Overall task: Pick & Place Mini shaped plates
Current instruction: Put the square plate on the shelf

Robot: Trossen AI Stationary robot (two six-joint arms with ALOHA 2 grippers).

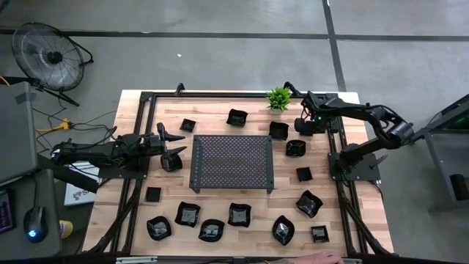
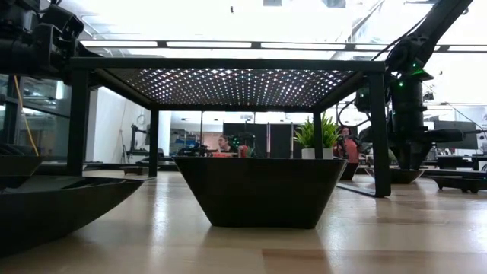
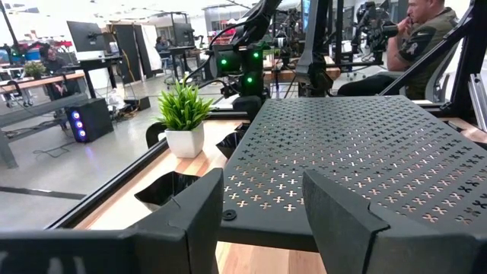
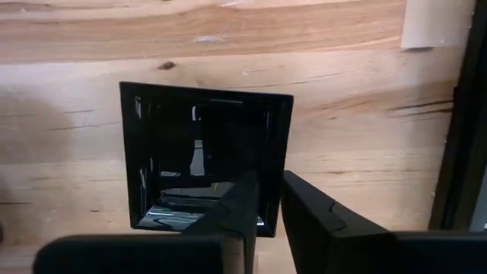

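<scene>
While the right claw (image 4: 270, 209) is being closed on the near wall of a small shiny black square dish (image 4: 205, 152), the step is best done slowly. One dark finger (image 4: 242, 204) is seen inside the dish and the other just outside, with the thin wall between them. The grip looks to be near one corner, so the dish may tip when it is lifted. It should be raised straight up and kept flat, and it should be checked that it does not swing.

The dish is sat on the pale wooden table (image 4: 91, 46). In the high view, the right claw (image 1: 302, 125) is found at about 2 o'clock from the big dark tray full of holes (image 1: 232, 163), and the little green plant in a white pot (image 1: 278, 97) is at about 1 o'clock. The tray stands on legs, so the dish must be lifted high before it is carried over.

The left claw (image 1: 174, 149) is parked partly open at 9 o'clock of the tray.

The claw at the dish is shown in the right wrist view and the low view. From above, the grip is hidden by the arm, but many other small shiny black dishes (image 1: 187, 214) are shown at 6 o'clock. The tray's legs are shown best in the low view.
</scene>
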